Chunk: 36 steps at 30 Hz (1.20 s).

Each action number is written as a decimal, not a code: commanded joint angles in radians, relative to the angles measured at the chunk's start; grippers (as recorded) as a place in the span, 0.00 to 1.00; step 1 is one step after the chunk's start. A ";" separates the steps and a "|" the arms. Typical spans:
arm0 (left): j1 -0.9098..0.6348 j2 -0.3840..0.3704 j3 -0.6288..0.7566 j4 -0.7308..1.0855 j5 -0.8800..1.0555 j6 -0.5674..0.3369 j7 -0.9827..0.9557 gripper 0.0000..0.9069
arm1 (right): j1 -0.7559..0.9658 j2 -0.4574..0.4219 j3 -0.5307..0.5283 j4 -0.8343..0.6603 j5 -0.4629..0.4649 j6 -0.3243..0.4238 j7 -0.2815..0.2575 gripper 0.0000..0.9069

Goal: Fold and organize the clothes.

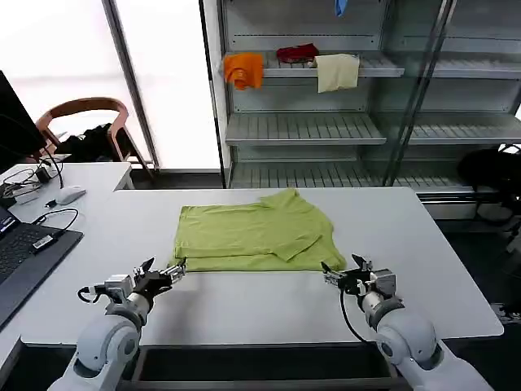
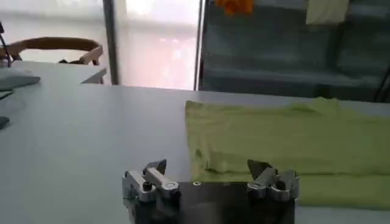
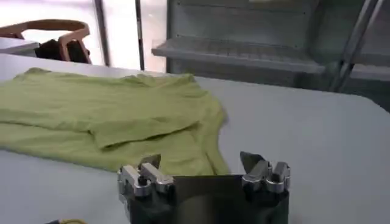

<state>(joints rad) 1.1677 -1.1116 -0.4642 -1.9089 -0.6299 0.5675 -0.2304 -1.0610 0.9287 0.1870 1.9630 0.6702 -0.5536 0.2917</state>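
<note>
Centrally on the white bench lies the lime-green T-shirt, partly folded into a wide band whose long axis runs left to right across the robot's front. Its neck end lies at the right, and a sleeve flap is turned over the right half. No print or writing can be read on the side that faces up.

At the shirt's near left corner the left claw sits low over the bench, its two fingers spread apart with nothing between them; the left wrist view shows them just short of the folded hem. The right claw hovers at the near right corner, likewise spread wide and empty, its tips at the cloth's edge in the right wrist view.

Behind the bench stands a metal shelf rack; on one shelf lie an orange cloth, a dark red item and a cream cloth. To the left are a laptop, a computer mouse, some cables and a wooden chair. Nothing lies between the claws and the shirt.
</note>
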 commanded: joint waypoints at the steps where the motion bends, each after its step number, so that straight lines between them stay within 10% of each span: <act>1: -0.018 -0.004 -0.011 0.080 -0.021 0.003 0.027 0.99 | 0.002 -0.003 0.000 -0.023 -0.005 0.003 -0.016 1.00; 10: -0.022 -0.014 0.018 0.093 0.015 -0.012 0.040 0.71 | 0.029 0.013 -0.029 -0.076 -0.032 0.023 -0.035 0.52; 12: -0.024 -0.013 0.022 0.095 0.017 -0.012 0.040 0.59 | 0.036 0.017 -0.033 -0.090 -0.034 0.025 -0.038 0.31; 18: -0.022 -0.019 0.036 0.100 0.036 -0.018 0.042 0.16 | 0.043 0.024 -0.045 -0.121 -0.044 0.035 -0.046 0.10; 21: -0.020 -0.024 0.040 0.103 0.041 -0.021 0.043 0.02 | 0.042 0.024 -0.046 -0.121 -0.044 0.036 -0.048 0.04; 36: -0.004 -0.011 0.055 0.059 0.056 -0.054 0.034 0.00 | 0.048 0.011 -0.040 -0.098 -0.042 0.041 -0.053 0.00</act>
<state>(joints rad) 1.1649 -1.1257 -0.4100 -1.8332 -0.5785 0.5227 -0.1846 -1.0154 0.9403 0.1471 1.8645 0.6287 -0.5151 0.2411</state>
